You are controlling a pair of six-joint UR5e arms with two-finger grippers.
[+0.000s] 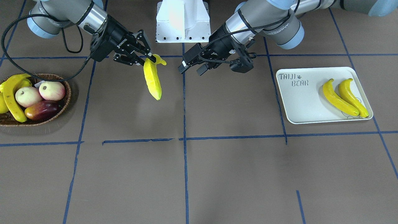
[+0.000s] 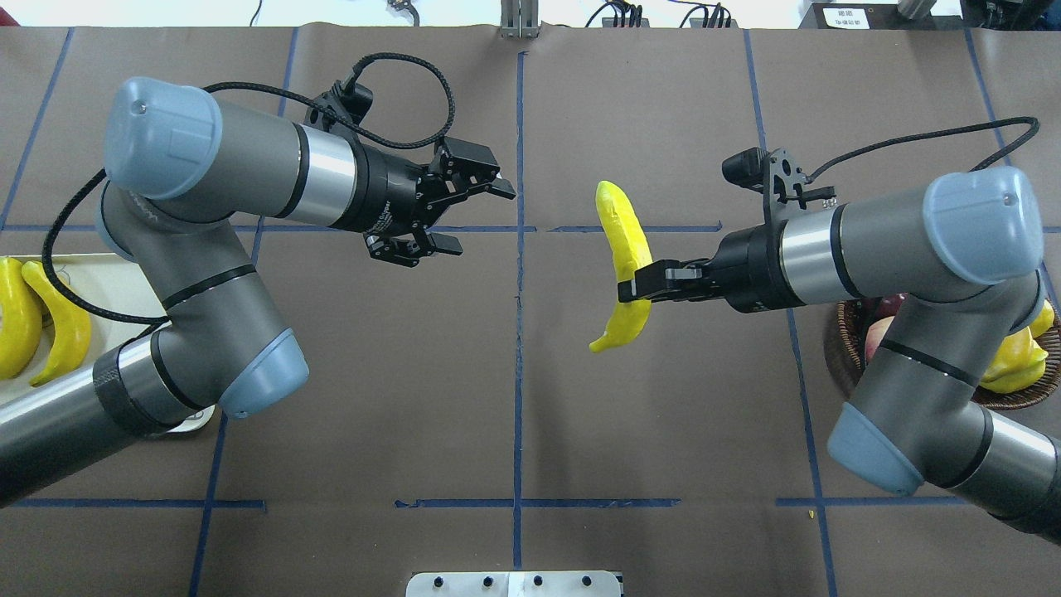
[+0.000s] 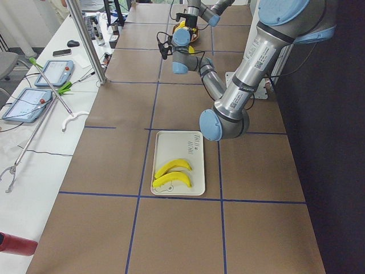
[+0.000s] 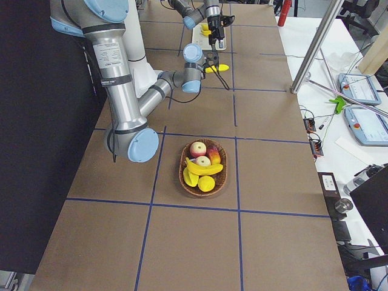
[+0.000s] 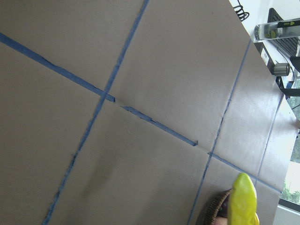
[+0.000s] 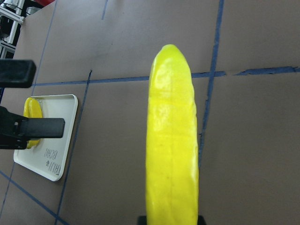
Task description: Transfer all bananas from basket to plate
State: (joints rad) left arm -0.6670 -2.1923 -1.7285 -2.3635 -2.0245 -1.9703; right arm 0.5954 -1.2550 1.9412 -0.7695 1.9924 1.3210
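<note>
Holding: a banana (image 2: 627,249) is clenched in the right jaws near its stalk end and is held in the air above the middle of the worktop (image 2: 514,398), touching nothing else.
Right arm (image 2: 870,240): it is extended from the basket side, and most of the fruit's length is left free beyond the jaws.
Left arm (image 2: 331,178): it is extended from the plate side. The left jaws are spread apart and empty, and are pointed toward the held banana from across the centre tape line, near it but apart.
Plate (image 1: 298,105): two bananas (image 1: 337,99) are laid side by side at the end away from the lettering, close together.
Basket (image 1: 63,102): at least two bananas (image 1: 12,93) are seen along one side, beside two peaches (image 1: 51,90) and a dark red fruit (image 1: 42,109).
Stage: a hand-over between the arms is judged to be under way, with roughly half the fruit yet to be carried.
Handling: the held banana is judged to be light and stiff, like moulded plastic. Its skin is glossy and may slide or pivot in a narrow grip, the more so when it is held close to one end.
Where to take hold: the free middle of the body is judged best, taken across its thickness and clear of the right jaws.
Risk: if the right jaws are released before the left ones are fully closed, a drop onto the worktop is likely. A pinch on the tapered tip could be squeezed off.
</note>
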